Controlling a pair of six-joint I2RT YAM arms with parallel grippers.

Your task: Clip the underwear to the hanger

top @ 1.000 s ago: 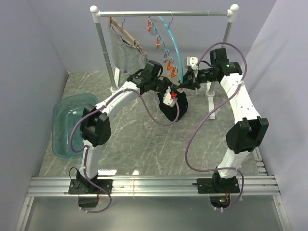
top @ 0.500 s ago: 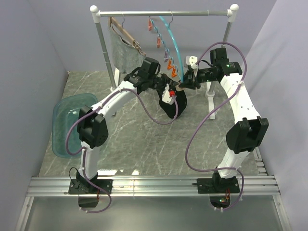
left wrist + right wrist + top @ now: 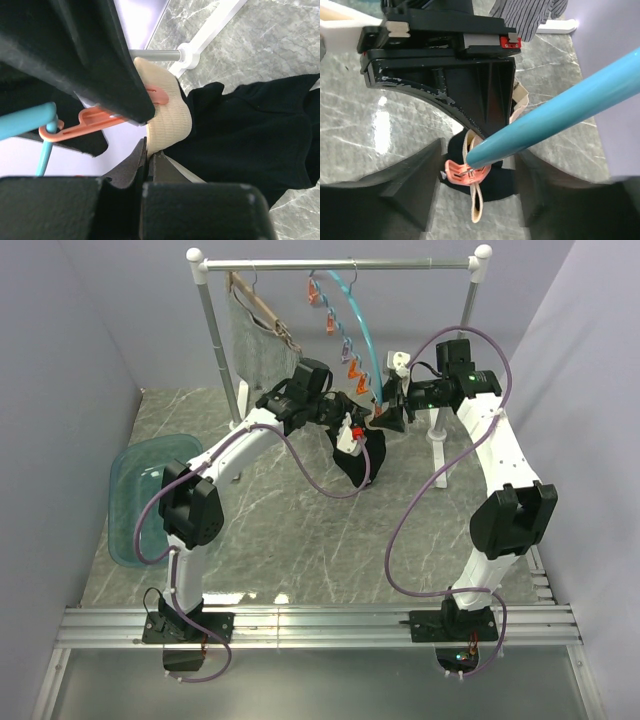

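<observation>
The left pincer [image 3: 148, 155] pinched the underwear [image 3: 250, 135] up at an orange clip [image 3: 95, 120] on the hanger [image 3: 555, 115], the right pincer [image 3: 479, 155] gaped open around it, so clipping seemed nearly done.

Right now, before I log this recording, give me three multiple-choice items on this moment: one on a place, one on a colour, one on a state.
1. Where is the teal hanger?
A. hung from the metal rail
B. lying flat at the near edge
C. propped upright on its own

2. What colour is the clip beside the pale waistband?
A. green
B. orange
C. white

3. How is the left pincer?
A. wide open
B. shut on nothing
C. shut on the waistband of the underwear

Answers:
1 A: the top view shows the hanger hooked on the rail.
2 B: the left wrist view shows an orange clip against the waistband.
3 C: its fingers meet with the pale band pinched between them.
</observation>
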